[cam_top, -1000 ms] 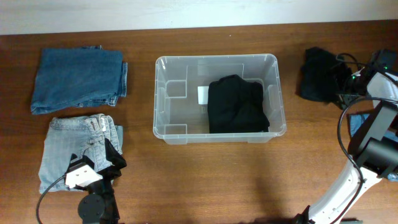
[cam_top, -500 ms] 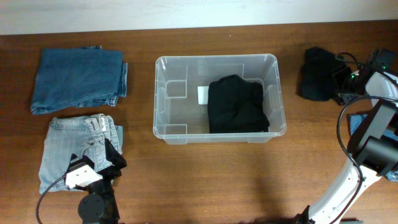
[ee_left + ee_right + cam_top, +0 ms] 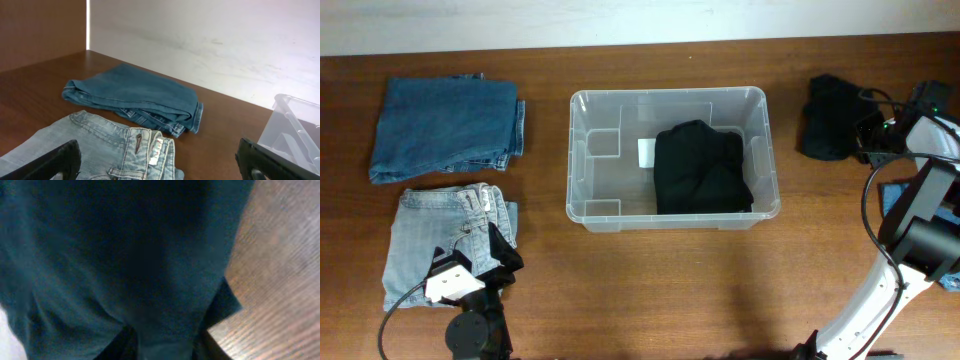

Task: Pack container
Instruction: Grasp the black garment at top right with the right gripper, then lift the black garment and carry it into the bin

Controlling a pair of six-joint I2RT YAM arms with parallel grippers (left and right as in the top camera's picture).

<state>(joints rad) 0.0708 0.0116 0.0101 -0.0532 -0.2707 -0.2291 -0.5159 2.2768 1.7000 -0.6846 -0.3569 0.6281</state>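
Step in hand: right gripper [image 3: 866, 137], partly open, whether closing indiscernible, at dark garment [image 3: 828, 120]; next, presumably grasp and lift into container [image 3: 582, 150]; left gripper [image 3: 157, 152] idle, spread wide.

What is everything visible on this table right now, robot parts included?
container: one, clear plastic, centre of the table
folded garment: one, black, inside the container, right half
label: one, white, on the container's base
dark jeans: one folded pair, deep blue, far left, rear
light jeans: one folded pair, pale blue, far left, front
dark garment: one, black, on the table right of the container
blue fabric: one piece, mostly hidden under the right arm
table: one, brown wood
left gripper: one, black, open, over the light jeans
right gripper: one, black, at the dark garment; partly open; whether closing cannot be told
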